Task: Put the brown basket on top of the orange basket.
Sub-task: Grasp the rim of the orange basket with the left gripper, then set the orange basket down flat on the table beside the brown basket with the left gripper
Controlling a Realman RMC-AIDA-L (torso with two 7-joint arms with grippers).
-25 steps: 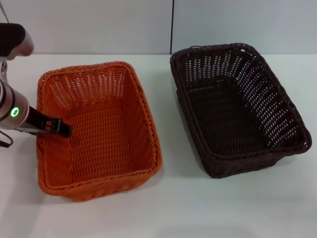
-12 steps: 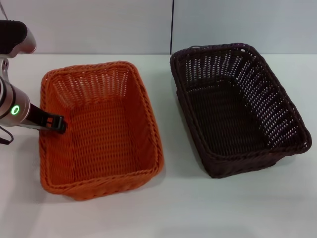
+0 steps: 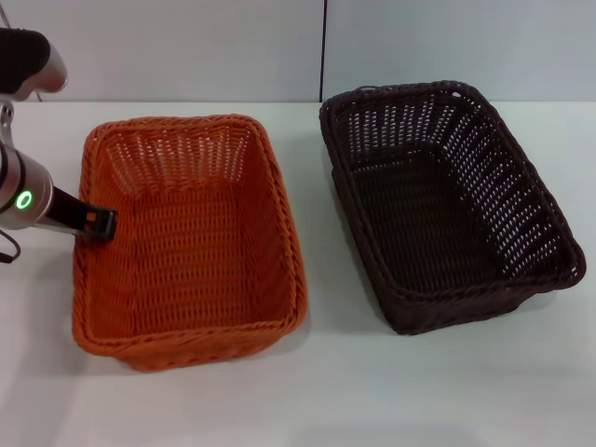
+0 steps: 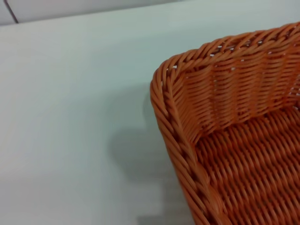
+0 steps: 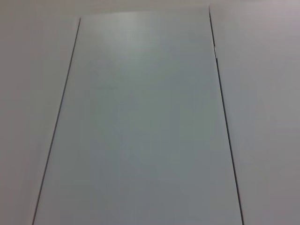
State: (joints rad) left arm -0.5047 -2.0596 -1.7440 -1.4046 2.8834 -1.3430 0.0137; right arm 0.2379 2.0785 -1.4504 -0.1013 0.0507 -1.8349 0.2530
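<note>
Fingers of the left gripper [image 3: 101, 223] sit at the braided rim on the left side of the orange basket [image 3: 186, 242], but whether they are apart, together or clamped on that rim cannot be told from the head view, and the left wrist view shows only a rounded corner of the basket's rim and woven wall. Over to the right on the white counter [image 3: 326, 391], the brown basket [image 3: 447, 200] stands upright on its own, apart from the orange one with a strip of bare counter between them. No right gripper shows; the right wrist view holds nothing but pale panels with thin dark seams.
</note>
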